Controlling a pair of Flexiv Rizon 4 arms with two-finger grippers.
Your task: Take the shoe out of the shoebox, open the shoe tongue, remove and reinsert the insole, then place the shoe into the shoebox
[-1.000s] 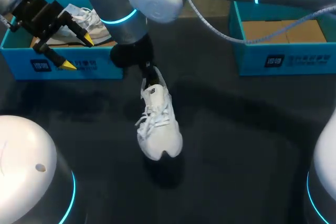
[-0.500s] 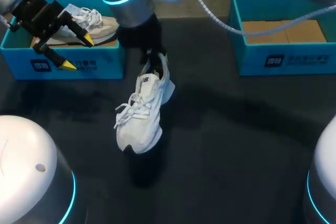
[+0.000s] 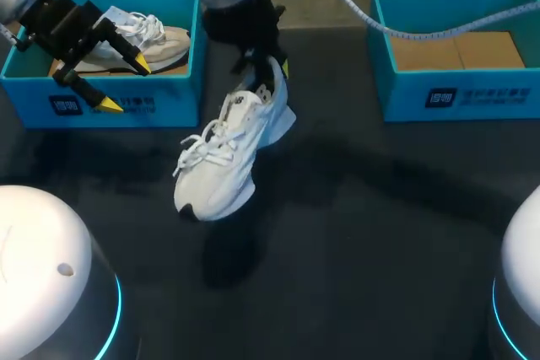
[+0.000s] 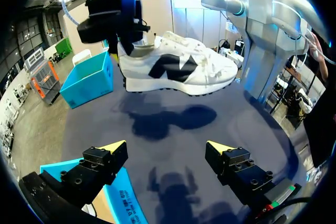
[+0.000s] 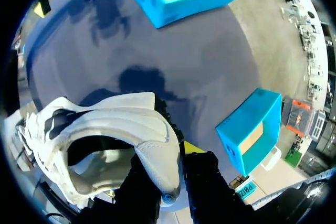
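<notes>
A white shoe (image 3: 221, 156) with a dark side logo hangs in the air over the dark table (image 3: 380, 208), toe pointing toward the front left. My right gripper (image 3: 267, 69) is shut on its heel collar; in the right wrist view the heel rim (image 5: 157, 166) sits pinched between the black fingers (image 5: 203, 179). In the left wrist view the shoe (image 4: 178, 69) floats ahead of my left gripper (image 4: 167, 148), side on. My left gripper (image 3: 125, 83) stands open over the front wall of the left shoebox (image 3: 101, 107), holding nothing. A second, beige-white shoe (image 3: 148, 38) lies inside that box.
A second blue shoebox (image 3: 456, 94) with a cardboard floor stands at the back right. The hanging shoe's shadow (image 3: 226, 255) falls on the table under it. Two white arm bases (image 3: 42, 276) rise at the front corners.
My right arm has lifted the shoe by its heel, up, back and a little rightward, and its toe has swung from pointing forward to front left. The left arm has not moved.
</notes>
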